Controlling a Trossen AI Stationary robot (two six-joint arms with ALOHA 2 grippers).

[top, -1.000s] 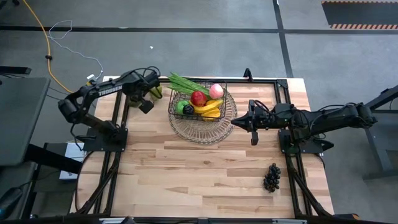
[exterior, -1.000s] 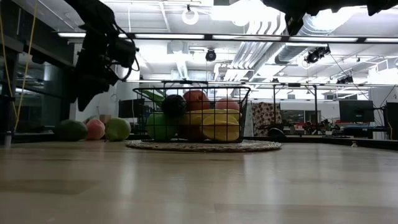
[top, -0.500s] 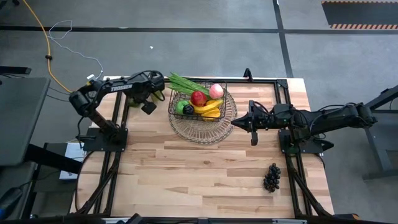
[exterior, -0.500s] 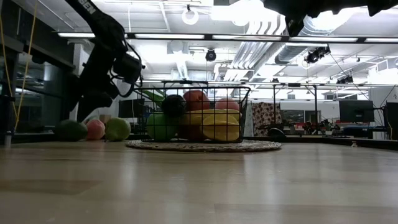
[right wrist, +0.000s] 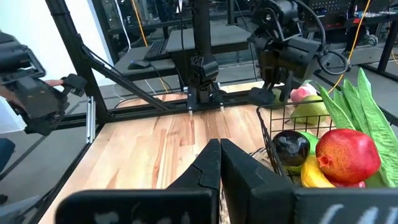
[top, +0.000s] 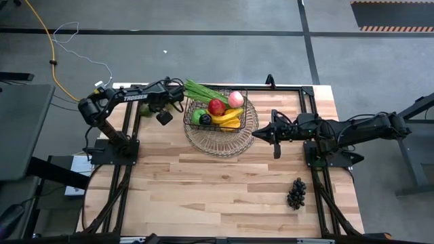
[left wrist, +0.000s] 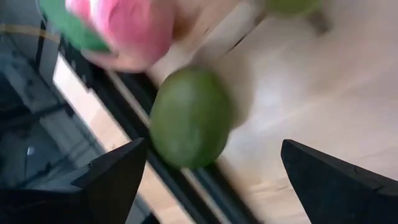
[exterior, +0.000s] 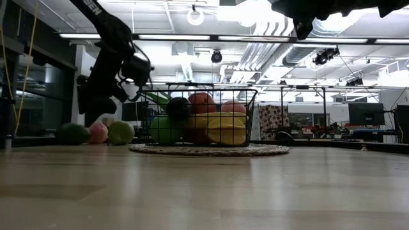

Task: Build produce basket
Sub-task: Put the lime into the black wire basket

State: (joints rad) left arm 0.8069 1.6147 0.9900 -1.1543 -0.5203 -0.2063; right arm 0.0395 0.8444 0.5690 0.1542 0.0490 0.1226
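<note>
1. Left gripper [top: 178, 103] sat at the basket's 9 o'clock in the high view, fingers [left wrist: 112, 180] spread wide, holding nothing.
2. Its wrist camera faced a green fruit [left wrist: 189, 118] on the tabletop [top: 224, 183], with a pink peach [left wrist: 127, 28] just beyond (blurred).
3. Basket [top: 215, 112] sat on the round wire tray [top: 220, 142], toward 12 o'clock on the tabletop. Inside: red apple [top: 216, 106], peach [top: 235, 99], banana [top: 228, 116], leafy bunch [top: 203, 91].
4. Right gripper [top: 256, 133] hovered at the tray's 3 o'clock, fingers [right wrist: 208, 165] pressed together, empty.
5. Dark grapes [top: 296, 193] lay alone near 4 o'clock, well apart from the basket.
</note>
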